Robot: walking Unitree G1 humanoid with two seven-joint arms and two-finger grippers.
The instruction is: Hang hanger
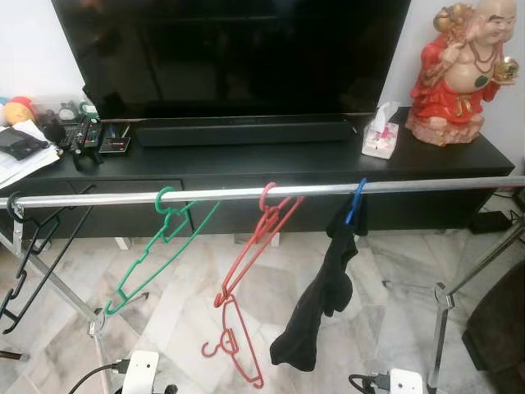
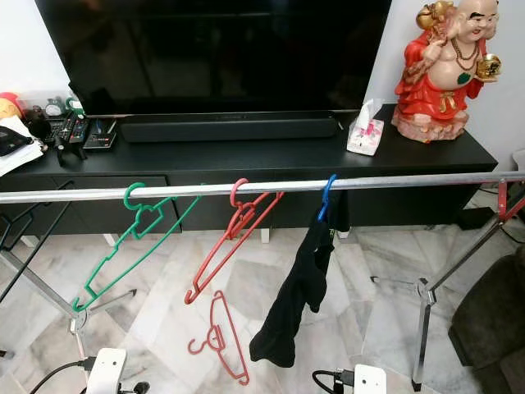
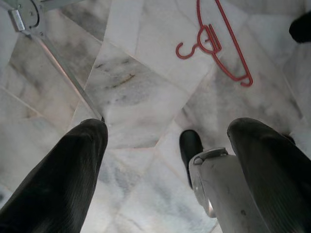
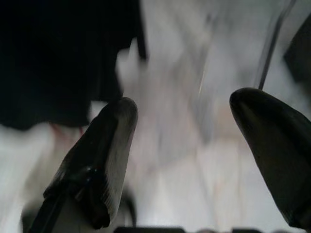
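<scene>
A silver rail (image 1: 246, 194) runs across in front of me at chest height. On it hang a green hanger (image 1: 160, 238), a red hanger (image 1: 264, 230) and a blue hanger (image 1: 357, 201) carrying a black garment (image 1: 324, 295). A black hanger (image 1: 33, 246) hangs at the rail's left end. A second red hanger (image 1: 234, 341) lies on the marble floor under the rail, and the left wrist view shows this floor hanger (image 3: 214, 43) too. My left gripper (image 3: 165, 145) is open above the floor, well short of it. My right gripper (image 4: 184, 126) is open beside the black garment (image 4: 63, 58), holding nothing.
Behind the rail stands a black TV console (image 1: 328, 160) with a TV (image 1: 238, 57), soundbar, tissue box (image 1: 381, 131), red figurine (image 1: 459, 74) and remotes (image 1: 86, 135). The rack's silver legs (image 1: 447, 300) slant to the floor on both sides. A dark object (image 1: 500, 328) sits at the right.
</scene>
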